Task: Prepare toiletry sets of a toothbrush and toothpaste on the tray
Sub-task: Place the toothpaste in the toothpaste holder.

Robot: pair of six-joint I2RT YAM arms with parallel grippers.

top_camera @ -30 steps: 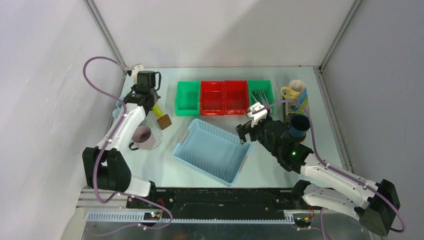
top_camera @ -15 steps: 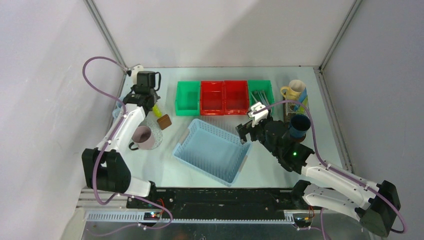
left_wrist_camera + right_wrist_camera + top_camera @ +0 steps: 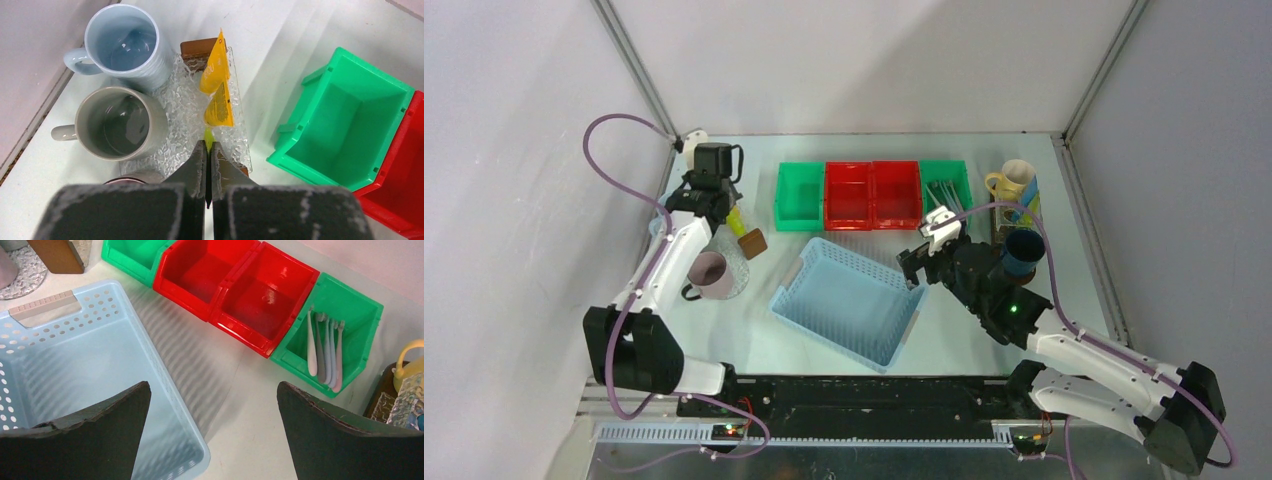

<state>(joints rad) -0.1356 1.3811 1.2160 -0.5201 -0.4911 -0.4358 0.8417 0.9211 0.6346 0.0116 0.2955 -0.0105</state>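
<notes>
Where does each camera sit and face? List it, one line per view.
Top external: above, behind the bases, looking down at the table; both arms show.
Left wrist: looks down at yellow tube, grey mug; own shut jaws pinch the tube.
Right wrist: looks down at blue basket, toothbrushes; own open jaws show.
Shared: top and right wrist see the basket.

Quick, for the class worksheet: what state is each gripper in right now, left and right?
Left gripper: shut, pinching the tip of the yellow tube.
Right gripper: open, holding nothing, beside the blue basket.
</notes>
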